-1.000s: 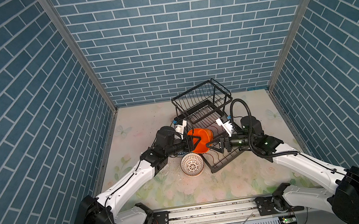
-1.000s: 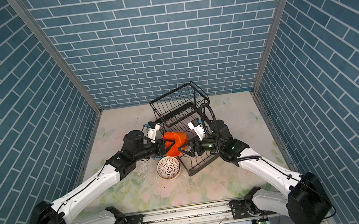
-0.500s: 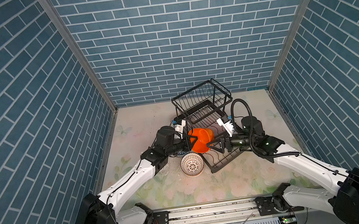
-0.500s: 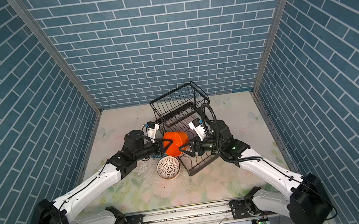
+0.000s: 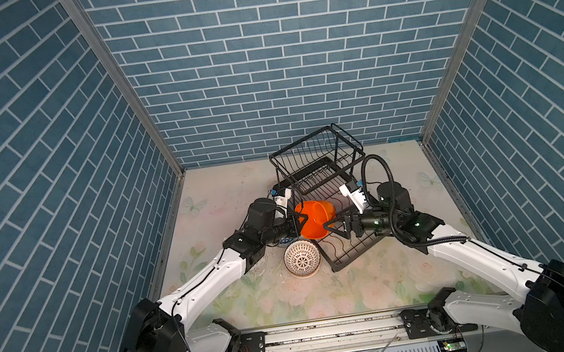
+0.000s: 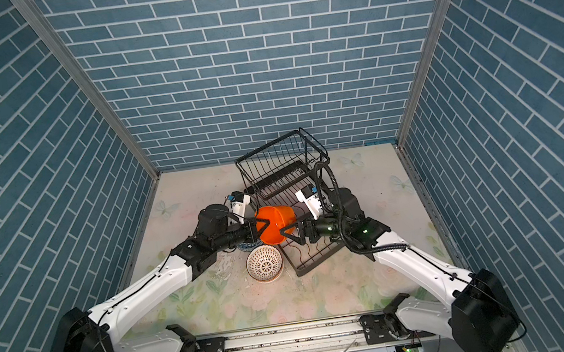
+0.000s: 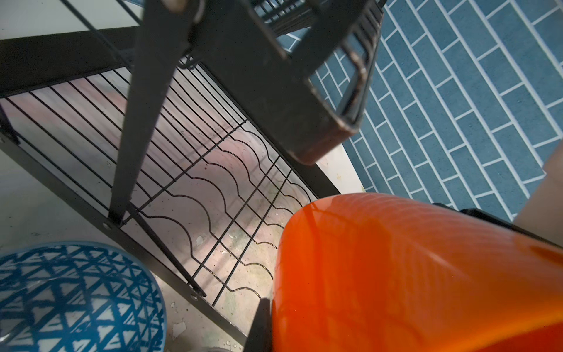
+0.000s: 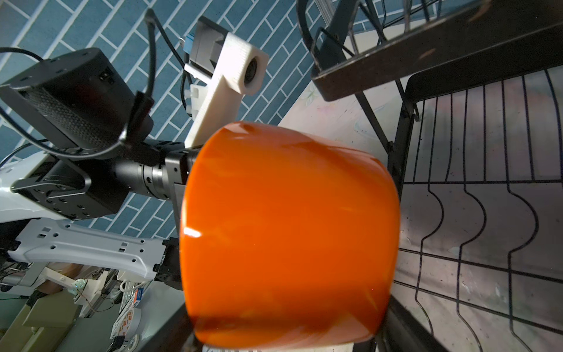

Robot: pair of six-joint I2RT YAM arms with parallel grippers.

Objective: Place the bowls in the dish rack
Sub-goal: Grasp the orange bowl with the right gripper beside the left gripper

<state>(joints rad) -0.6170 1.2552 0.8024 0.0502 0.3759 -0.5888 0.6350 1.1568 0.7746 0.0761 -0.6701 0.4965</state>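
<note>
Both top views: one glossy orange rounded-square bowl, smooth and unpatterned, tipped on its side in the air over the near end of a black wire two-tier dish rack with a raised basket and a flat lower tray, standing on the floral-printed table. The left claw is clenched on the bowl's left rim. The right claw is spread wide, grasping the opposite side. A round white ceramic bowl with brown lattice pattern sits just beside the rack's near corner. Left wrist view: the orange bowl's shiny outer wall, the tray's wavy wire dividers, and a round blue-and-white triangle-lattice ceramic bowl on the table beside the rack frame. Right wrist view: the orange bowl fills the centre, with the tray wires beside it. Small printed stickers lie beyond the table, lettering too small to read.
</note>
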